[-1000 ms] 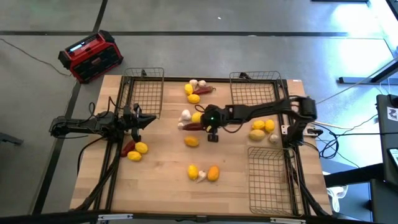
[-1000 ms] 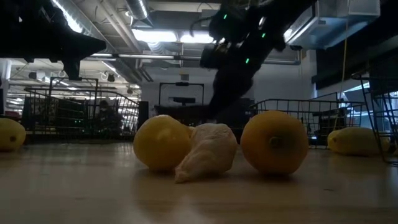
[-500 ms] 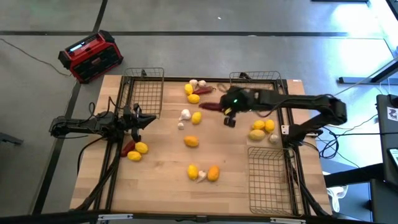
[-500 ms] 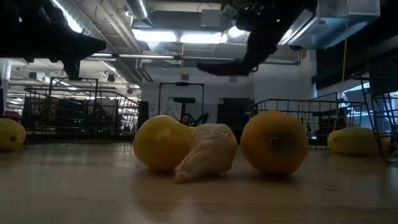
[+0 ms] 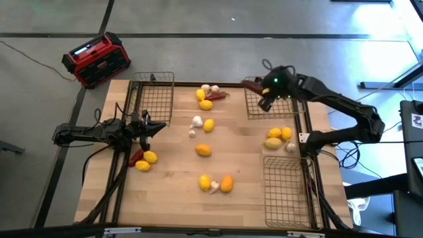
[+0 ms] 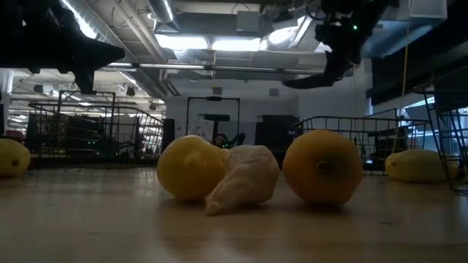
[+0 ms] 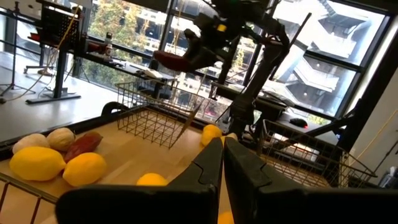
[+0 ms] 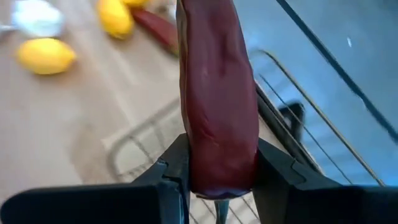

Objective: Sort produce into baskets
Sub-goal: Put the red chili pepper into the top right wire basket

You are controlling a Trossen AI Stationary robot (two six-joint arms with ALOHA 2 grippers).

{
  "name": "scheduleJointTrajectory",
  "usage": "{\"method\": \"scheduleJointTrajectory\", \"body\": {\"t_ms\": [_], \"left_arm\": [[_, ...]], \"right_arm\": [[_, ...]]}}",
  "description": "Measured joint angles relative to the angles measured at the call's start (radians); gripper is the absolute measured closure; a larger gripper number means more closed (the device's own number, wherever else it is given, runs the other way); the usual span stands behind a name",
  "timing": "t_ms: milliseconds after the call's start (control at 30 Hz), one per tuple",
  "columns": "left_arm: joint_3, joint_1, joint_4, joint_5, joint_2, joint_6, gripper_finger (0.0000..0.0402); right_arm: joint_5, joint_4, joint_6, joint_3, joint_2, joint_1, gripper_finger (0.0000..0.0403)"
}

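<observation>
My right gripper (image 5: 266,94) is shut on a dark red elongated piece (image 5: 253,84), high over the far right wire basket (image 5: 272,100). The piece also shows in the low view (image 6: 307,82) and the left wrist view (image 7: 174,60). My left gripper (image 5: 156,127) is shut and empty, waiting near the far left basket (image 5: 152,99). Lemons, garlic bulbs and another red piece lie on the table in small groups: at the far edge (image 5: 208,96), mid-table (image 5: 201,122), near the middle front (image 5: 217,184) and at the right (image 5: 277,137). My right gripper pinches the dark red piece between its two fingers (image 8: 177,171), at one end of the piece (image 8: 217,168). The rest of the piece sticks out ahead of the fingers. It is lifted clear, roughly level, above the far right basket.
A third basket (image 5: 285,188) stands at the near right. Two lemons and a red piece (image 5: 144,158) lie by the left arm. A single orange lemon (image 5: 203,151) lies mid-table. A red-and-black box (image 5: 96,59) sits on the floor beyond the far left corner.
My right gripper has gone up and toward the table's far right, from the middle of the table to above the far right basket. The dark red piece has gone with it, lifted clear of the table.
</observation>
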Motion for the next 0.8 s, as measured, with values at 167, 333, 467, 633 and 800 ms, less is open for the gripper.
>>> {"method": "scheduleJointTrajectory", "body": {"t_ms": [167,333,467,633,800], "left_arm": [[0.0,0.0,0.0,0.0,0.0,0.0,0.0389],[0.0,0.0,-0.001,0.0,0.0,0.001,0.0389],[0.0,0.0,-0.001,0.0,0.0,0.012,0.0389],[0.0,0.0,-0.002,-0.005,0.0,0.012,0.0389],[0.0,0.0,-0.002,-0.005,0.0,0.012,0.0389]], "right_arm": [[-0.018,-0.01,0.043,-0.043,-0.002,-0.121,0.0292],[-0.088,0.005,0.115,-0.116,-0.001,-0.209,0.0292],[-0.104,0.038,0.174,-0.166,0.003,-0.249,0.0292],[-0.133,0.057,0.204,-0.203,0.07,-0.274,0.0292],[-0.133,0.053,0.253,-0.206,0.157,-0.276,0.0292]]}}
